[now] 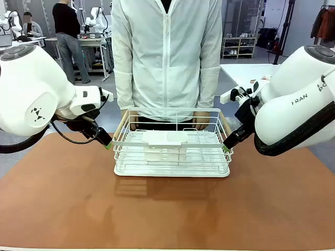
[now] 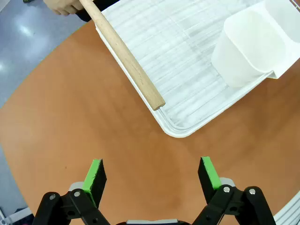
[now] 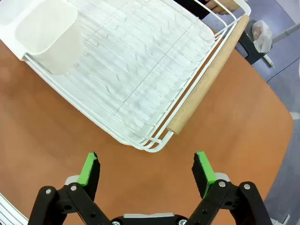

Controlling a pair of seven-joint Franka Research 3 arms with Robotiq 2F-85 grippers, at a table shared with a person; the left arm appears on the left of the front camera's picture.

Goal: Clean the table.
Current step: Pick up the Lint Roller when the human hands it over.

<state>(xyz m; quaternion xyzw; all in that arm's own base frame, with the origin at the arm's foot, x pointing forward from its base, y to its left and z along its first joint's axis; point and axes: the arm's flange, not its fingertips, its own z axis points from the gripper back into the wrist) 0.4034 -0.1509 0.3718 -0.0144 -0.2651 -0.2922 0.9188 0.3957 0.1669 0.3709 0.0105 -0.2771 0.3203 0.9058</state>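
Table [image 1: 167, 219] lies foremost, bare and brown. The basket [image 1: 172, 172] sits at its far edge, with the left gripper [image 1: 107, 144] at 9 o'clock and the right gripper [image 1: 226, 147] at 3, equally near.

Left wrist: jaws spread and empty, left handle [image 2: 124, 54] ahead, running 12 toward 11.

Right wrist: jaws spread and empty, right handle [image 3: 208, 75] running toward 1.

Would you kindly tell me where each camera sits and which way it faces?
Front view: between the arms, facing across the table at the person; left end effector and right end effector flank the dish rack.
Left wrist view: on that wrist, looking along its open end effector at a wooden handle, white cup, person's hand.
Right wrist view: on that wrist, looking along its open end effector at the opposite wooden handle.
Both wrist views share rack, cup, table.
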